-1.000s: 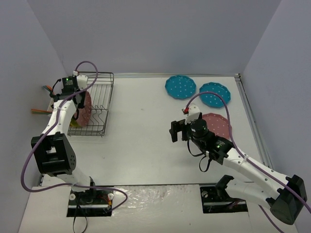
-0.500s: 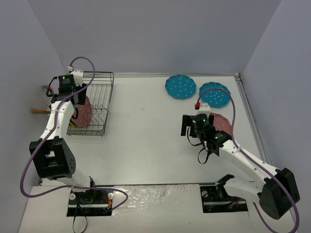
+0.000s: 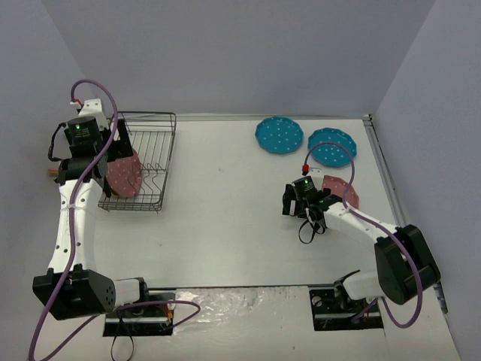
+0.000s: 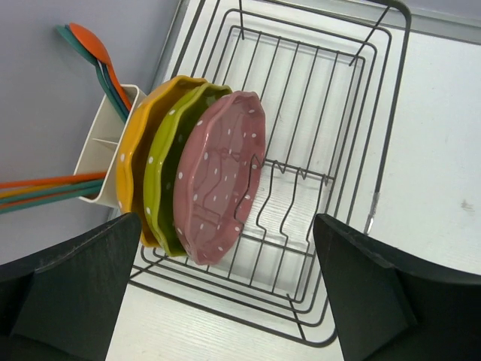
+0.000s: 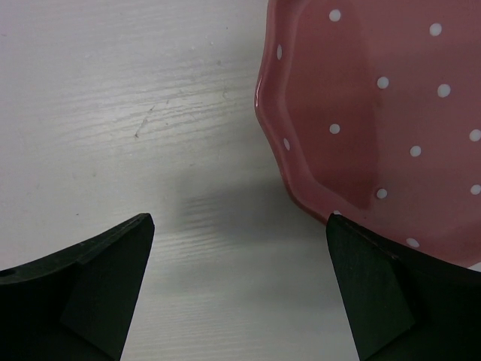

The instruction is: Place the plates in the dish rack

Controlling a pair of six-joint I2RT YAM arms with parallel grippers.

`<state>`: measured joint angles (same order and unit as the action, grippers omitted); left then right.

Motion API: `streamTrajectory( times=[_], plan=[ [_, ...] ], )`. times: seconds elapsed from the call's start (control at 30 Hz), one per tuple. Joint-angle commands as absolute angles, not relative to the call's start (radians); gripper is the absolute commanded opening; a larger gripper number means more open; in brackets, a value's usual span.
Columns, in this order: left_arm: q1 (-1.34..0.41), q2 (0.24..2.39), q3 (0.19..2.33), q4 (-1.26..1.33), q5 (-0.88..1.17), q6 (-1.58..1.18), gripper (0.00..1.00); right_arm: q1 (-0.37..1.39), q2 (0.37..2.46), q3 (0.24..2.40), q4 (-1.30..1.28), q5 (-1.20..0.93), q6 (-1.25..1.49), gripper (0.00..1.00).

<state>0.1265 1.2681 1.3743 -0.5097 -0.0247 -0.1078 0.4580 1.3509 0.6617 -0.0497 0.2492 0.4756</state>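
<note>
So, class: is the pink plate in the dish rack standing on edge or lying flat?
On edge, slightly tilted. The pink plate stands in the dish rack beside the green plate, its rim down between the wires.

Under the left gripper [image 4: 228, 226], three plates [image 4: 218, 180] stand side by side in the rack [image 4: 331, 98], with a holder [image 4: 101, 162] left of them. A flat plate [image 5: 376, 105] lies on the table [image 5: 113, 90] just right of the right gripper [image 5: 240, 218]; two more plates [image 3: 279, 134] lie beyond.
</note>
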Motion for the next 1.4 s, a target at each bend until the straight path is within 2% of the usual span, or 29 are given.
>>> streamTrajectory(
  times=[0.0,0.13,0.27,0.47,0.7,0.93,1.17,1.37],
  plan=[
    [0.125,1.173,1.367,-0.48,-0.016,-0.211,0.97,0.449,1.394,0.678,0.006,0.247,0.501,0.95],
    [0.126,1.1,1.303,-0.483,-0.01,-0.249,0.97,0.451,1.452,0.68,0.04,0.217,0.479,0.89],
    [0.123,1.064,1.283,-0.491,0.097,-0.317,0.97,0.508,1.497,0.707,0.049,0.179,0.456,0.83],
    [0.102,0.982,1.181,-0.455,0.232,-0.446,0.97,0.665,1.58,0.759,0.098,0.155,0.434,0.63],
    [0.005,0.932,1.14,-0.471,0.222,-0.476,0.97,0.815,1.677,0.819,0.238,0.071,0.407,0.47],
    [-0.13,0.896,1.05,-0.44,0.222,-0.555,0.97,0.911,1.753,0.909,0.275,0.07,0.365,0.43],
    [-0.228,0.918,1.006,-0.433,0.203,-0.613,0.97,0.929,1.685,0.863,0.194,0.158,0.419,0.5],
    [-0.32,0.96,0.987,-0.44,0.133,-0.671,0.97,1.02,1.637,0.821,0.09,0.24,0.463,0.51]
  ],
)
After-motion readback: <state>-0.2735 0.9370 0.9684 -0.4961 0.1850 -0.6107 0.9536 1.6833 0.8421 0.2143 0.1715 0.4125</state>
